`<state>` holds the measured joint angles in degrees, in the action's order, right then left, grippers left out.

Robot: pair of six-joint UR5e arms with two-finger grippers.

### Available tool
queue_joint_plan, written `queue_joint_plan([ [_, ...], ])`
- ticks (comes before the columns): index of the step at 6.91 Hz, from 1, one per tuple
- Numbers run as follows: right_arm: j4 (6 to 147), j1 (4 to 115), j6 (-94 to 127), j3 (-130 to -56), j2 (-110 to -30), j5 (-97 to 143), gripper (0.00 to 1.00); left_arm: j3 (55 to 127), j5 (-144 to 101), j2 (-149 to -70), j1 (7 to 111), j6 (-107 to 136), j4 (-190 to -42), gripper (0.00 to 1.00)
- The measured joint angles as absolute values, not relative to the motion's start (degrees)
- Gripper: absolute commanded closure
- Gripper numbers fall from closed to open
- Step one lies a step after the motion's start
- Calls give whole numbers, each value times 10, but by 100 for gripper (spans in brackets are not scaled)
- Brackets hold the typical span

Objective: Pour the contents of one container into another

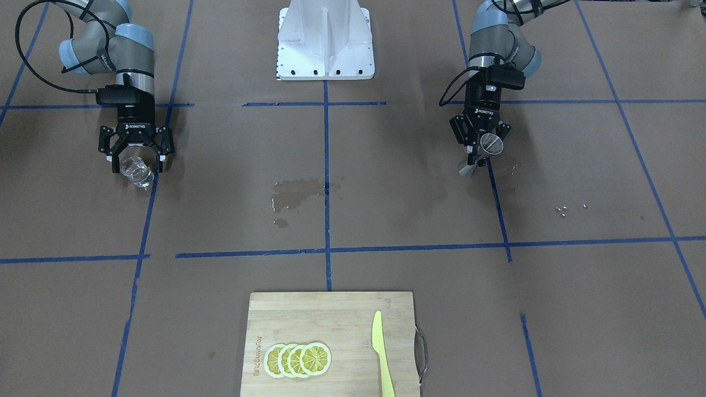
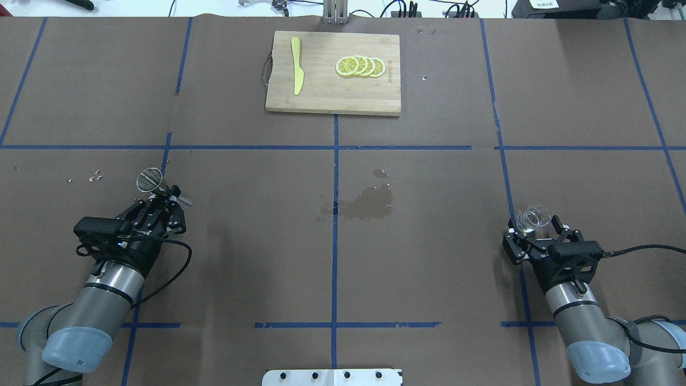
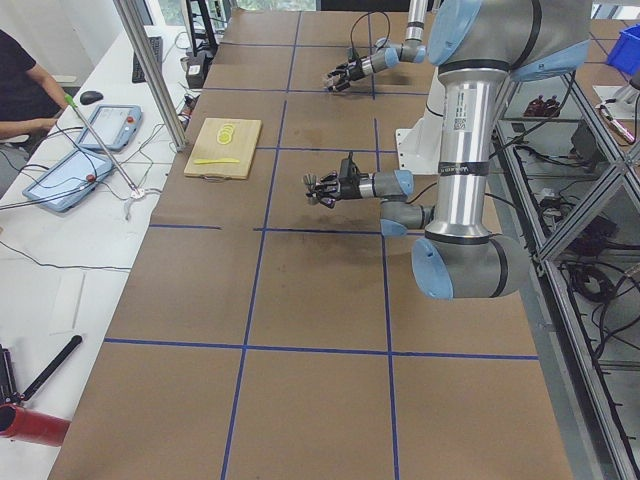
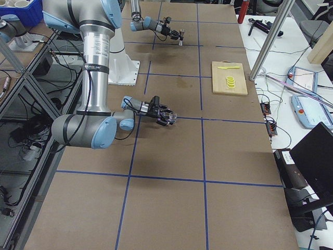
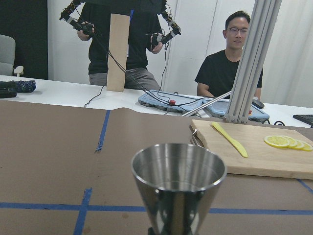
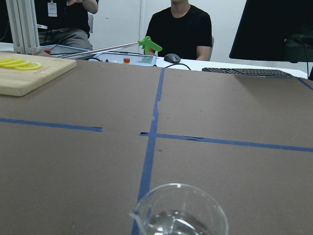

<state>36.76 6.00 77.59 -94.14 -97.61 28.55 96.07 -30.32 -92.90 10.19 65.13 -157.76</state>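
Observation:
My left gripper (image 1: 479, 153) is shut on the narrow waist of the silver jigger (image 1: 490, 144), which it holds upright. In the overhead view the jigger (image 2: 150, 179) sticks out ahead of the left gripper (image 2: 170, 195). Its empty upper cone (image 5: 178, 181) shows in the lower middle of the left wrist view. The clear glass cup (image 1: 137, 172) holds some water and stands between the spread fingers of my right gripper (image 1: 138, 162), which is open. A small gap shows on each side of the cup (image 2: 533, 219). Its rim (image 6: 180, 213) shows at the bottom of the right wrist view.
A bamboo cutting board (image 2: 332, 99) with lemon slices (image 2: 360, 66) and a yellow knife (image 2: 297, 72) lies at the far middle edge. A wet patch (image 2: 364, 206) darkens the table's centre. Small droplets (image 1: 562, 209) lie near the left arm. Operators sit beyond the far edge.

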Motion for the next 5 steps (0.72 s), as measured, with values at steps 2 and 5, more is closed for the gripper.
queue_joint_plan([
  [2,367,61,776,-937,-973,286,13,960,-303,-929,102,651,-1578,100],
  [5,337,62,771,-924,-972,286,40,960,-303,-928,102,651,-1578,100],
])
